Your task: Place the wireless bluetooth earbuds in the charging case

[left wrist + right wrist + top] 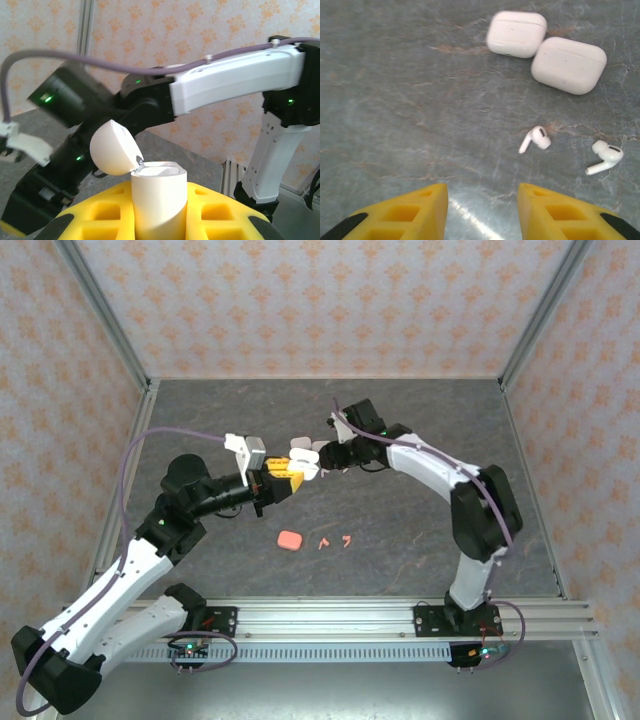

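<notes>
My left gripper [159,222] is shut on a white charging case [159,197], which stands upright between the yellow fingers [97,215] with its lid [112,147] flipped open. In the top view the left gripper [283,480] holds the case above the middle of the table, close to the right gripper [320,460]. My right gripper [482,200] is open, with bare table between its yellow fingers. Ahead of the right gripper lie two white earbuds, one nearer [536,138] and one further right [605,156].
Two closed white cases [516,34] [568,65] lie side by side beyond the white earbuds. Nearer the arm bases, a coral-pink case [290,539] lies on the dark table [420,540] with two coral-pink earbuds [323,542] [347,539] to its right. Patterned walls surround the table.
</notes>
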`<state>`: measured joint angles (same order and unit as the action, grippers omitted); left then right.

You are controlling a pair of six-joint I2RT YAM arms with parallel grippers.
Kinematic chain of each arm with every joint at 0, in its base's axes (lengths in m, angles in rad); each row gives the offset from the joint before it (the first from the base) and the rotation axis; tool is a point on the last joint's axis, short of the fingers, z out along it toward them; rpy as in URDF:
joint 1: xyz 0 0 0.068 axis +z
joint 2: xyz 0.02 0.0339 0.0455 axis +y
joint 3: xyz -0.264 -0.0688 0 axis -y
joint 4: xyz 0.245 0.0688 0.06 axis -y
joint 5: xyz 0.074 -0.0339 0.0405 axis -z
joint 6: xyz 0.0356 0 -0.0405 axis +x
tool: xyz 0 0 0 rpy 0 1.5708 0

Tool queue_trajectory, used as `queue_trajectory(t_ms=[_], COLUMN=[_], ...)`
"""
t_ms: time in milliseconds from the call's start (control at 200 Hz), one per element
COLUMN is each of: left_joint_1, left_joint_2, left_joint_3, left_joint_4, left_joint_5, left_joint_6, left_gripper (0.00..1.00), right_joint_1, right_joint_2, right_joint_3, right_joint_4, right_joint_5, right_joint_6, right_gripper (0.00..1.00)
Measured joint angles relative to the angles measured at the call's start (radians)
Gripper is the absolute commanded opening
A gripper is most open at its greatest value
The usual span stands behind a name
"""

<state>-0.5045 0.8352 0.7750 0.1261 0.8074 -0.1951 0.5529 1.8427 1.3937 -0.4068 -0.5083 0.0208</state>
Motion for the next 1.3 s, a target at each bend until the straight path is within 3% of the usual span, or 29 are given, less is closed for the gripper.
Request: queue_trajectory(t_ms=[290,551,871,1166,1296], left_joint_1=[-0.005,-0.006,-0.006,-0.006,-0.006], left_joint_2=[-0.002,-0.002,-0.002,-0.002,-0.002], left_joint_3=[-0.006,-0.006,-0.006,-0.006,-0.006], left_joint_4=[-0.014,-0.015,-0.017,-0.023,-0.033], left_joint_5=[-0.003,-0.004,-0.004,-0.004,-0.005], left_joint_6=[0.012,0.013,0.014,0.014,0.014], left_gripper=[0.05,0.05,0.05,0.05,0.05], right_joint_1=[0.000,0.000,0.007,0.015,0.017], right_joint_2=[0.222,0.325,0.360,0.360,0.356], right_joint_3=[0.144,0.239,0.260,0.259,0.255], right_joint_4=[-0.047,-0.079,-0.102,-0.113,-0.114], right_joint_5=[0.068,0.099,0.101,0.120,0.125], right_joint_6=[-0.034,-0.056,-0.077,-0.095,-0.097], right_gripper=[0.38,0.37,0.34,0.22,0.21])
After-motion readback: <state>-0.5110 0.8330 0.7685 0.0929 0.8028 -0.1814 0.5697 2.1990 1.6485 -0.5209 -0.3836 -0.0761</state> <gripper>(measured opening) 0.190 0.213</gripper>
